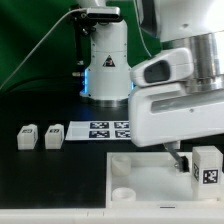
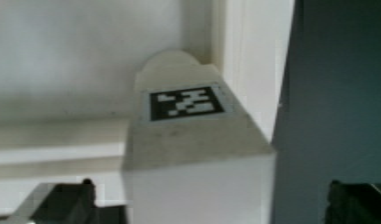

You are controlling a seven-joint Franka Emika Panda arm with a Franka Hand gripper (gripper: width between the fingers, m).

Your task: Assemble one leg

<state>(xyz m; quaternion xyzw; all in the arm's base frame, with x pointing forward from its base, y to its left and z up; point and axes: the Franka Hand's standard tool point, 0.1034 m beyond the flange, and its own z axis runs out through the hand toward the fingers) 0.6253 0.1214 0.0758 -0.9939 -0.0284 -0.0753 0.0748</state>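
Leg [image 2: 190, 135] upright at corner of square piece [image 1: 140, 168]; claw [image 2: 205, 205] wide astride it; spare legs [image 1: 27, 137], marker board [image 1: 100, 129] beyond.

Item under inspection: one leg [image 1: 206, 165], a small white plastic block, squared in section, longer than it is wide. One face carries a black-and-white square tag, which the exterior view shows low on the block. Pose: upright, no visible tilt. Position: directly below the claw [image 2: 208, 205], between its jaws. In the wrist view the leg [image 2: 196, 140] runs away from the claw, with a narrow gap on each side, so the jaws are not clamped on it.
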